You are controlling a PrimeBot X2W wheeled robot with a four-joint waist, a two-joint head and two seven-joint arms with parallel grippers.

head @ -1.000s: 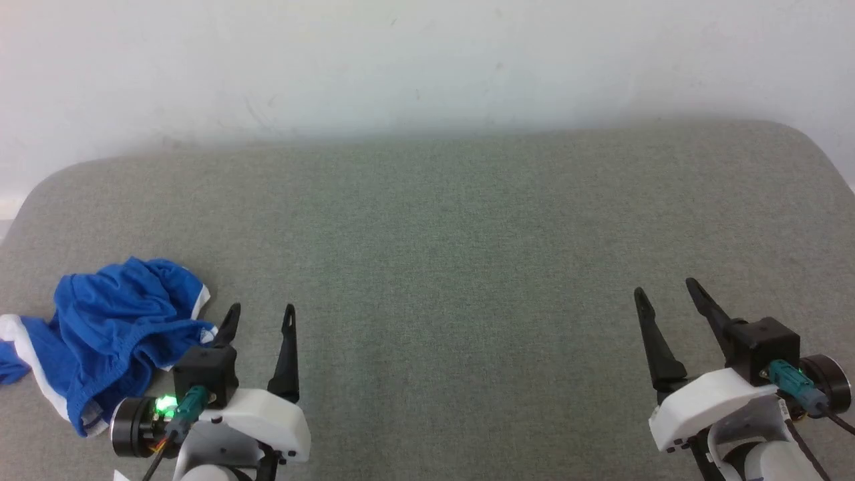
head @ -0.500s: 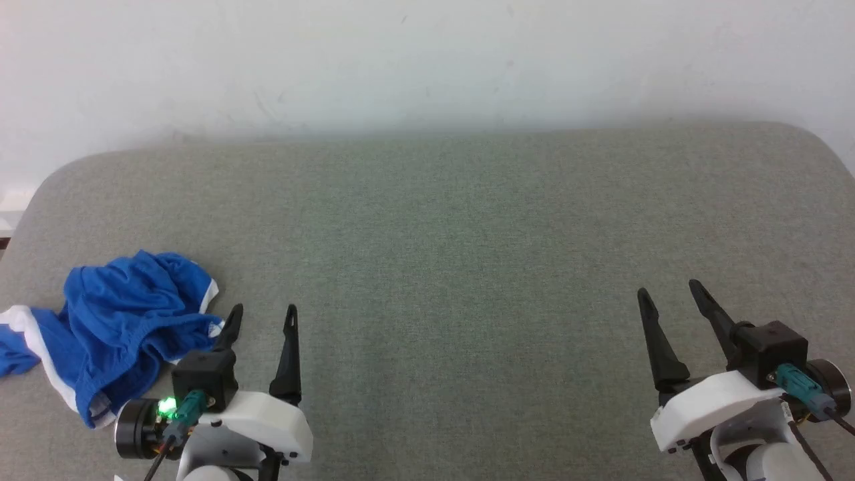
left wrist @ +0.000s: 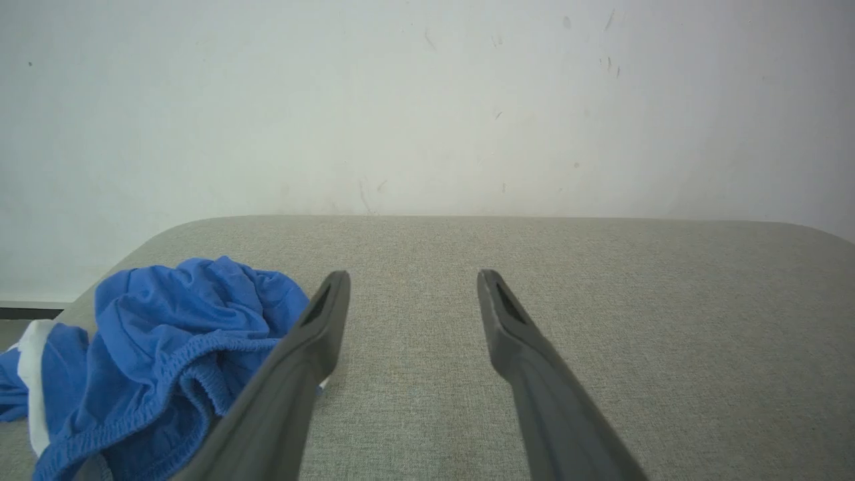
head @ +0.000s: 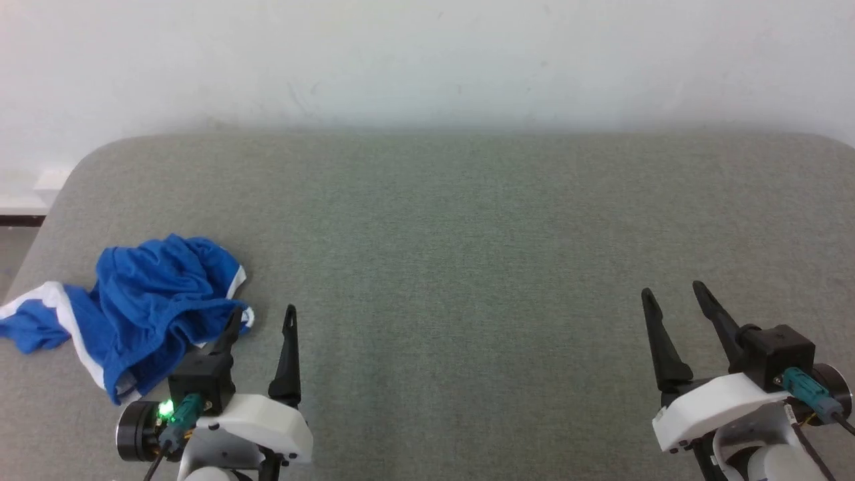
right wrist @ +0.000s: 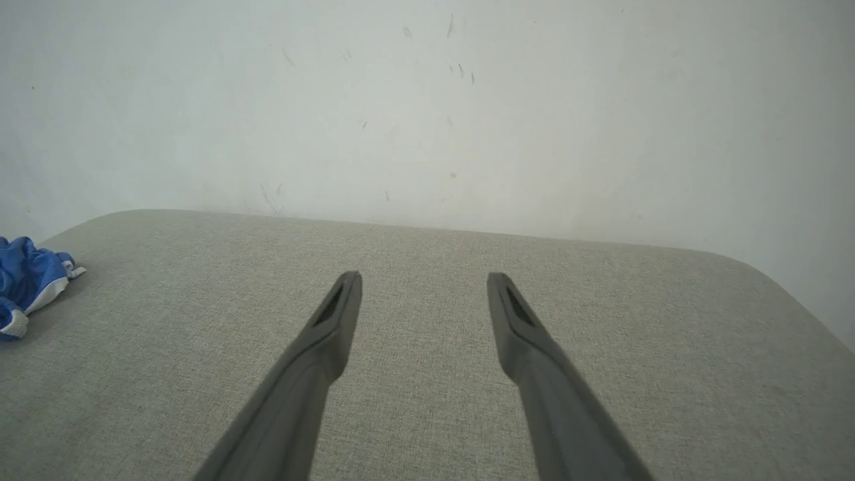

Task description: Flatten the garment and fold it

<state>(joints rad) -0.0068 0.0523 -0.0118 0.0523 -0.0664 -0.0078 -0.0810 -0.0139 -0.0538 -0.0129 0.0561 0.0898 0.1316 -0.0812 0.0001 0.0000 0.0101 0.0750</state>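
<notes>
The garment [head: 153, 300] lay crumpled just beside the left jaws, nothing flattened or folded. Both pairs of jaws stood open and empty.

Left hand [head: 262, 310] low, jaws wide apart, right hand [head: 671, 288] the same, both empty

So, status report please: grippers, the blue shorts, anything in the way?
Left gripper open, empty. Right gripper open, empty. Blue shorts crumpled on grey pad, beside left gripper, not yet flattened. No obstruction seen.
</notes>
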